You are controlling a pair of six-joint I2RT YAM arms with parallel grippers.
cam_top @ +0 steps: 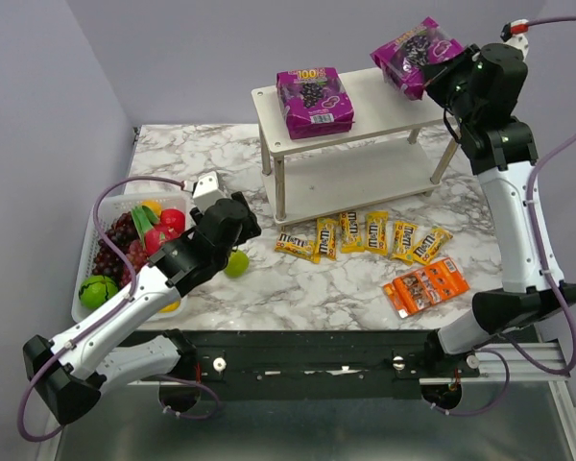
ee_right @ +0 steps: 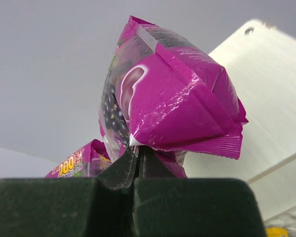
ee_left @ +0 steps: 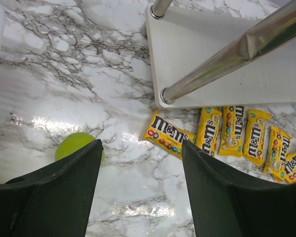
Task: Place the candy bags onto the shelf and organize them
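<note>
My right gripper [cam_top: 444, 77] is shut on the edge of a purple pouch [cam_top: 413, 53] and holds it in the air above the right end of the white shelf [cam_top: 384, 106]; the pouch fills the right wrist view [ee_right: 167, 98]. The other purple pouch [cam_top: 314, 101] lies on the shelf's top tier, left end, and also shows in the right wrist view [ee_right: 76, 163]. Several small yellow packets [cam_top: 365, 233] lie in a row on the marble in front of the shelf, also in the left wrist view [ee_left: 222, 131]. The orange pack [cam_top: 425, 285] lies nearer. My left gripper [cam_top: 238, 219] is open and empty above the marble.
A white fruit basket [cam_top: 88, 279] with grapes, peppers and a lime stands at the left edge. A green fruit [cam_top: 236, 263] lies on the marble beside my left gripper, seen in the left wrist view [ee_left: 76, 145]. The shelf's metal legs [ee_left: 227, 54] stand close by.
</note>
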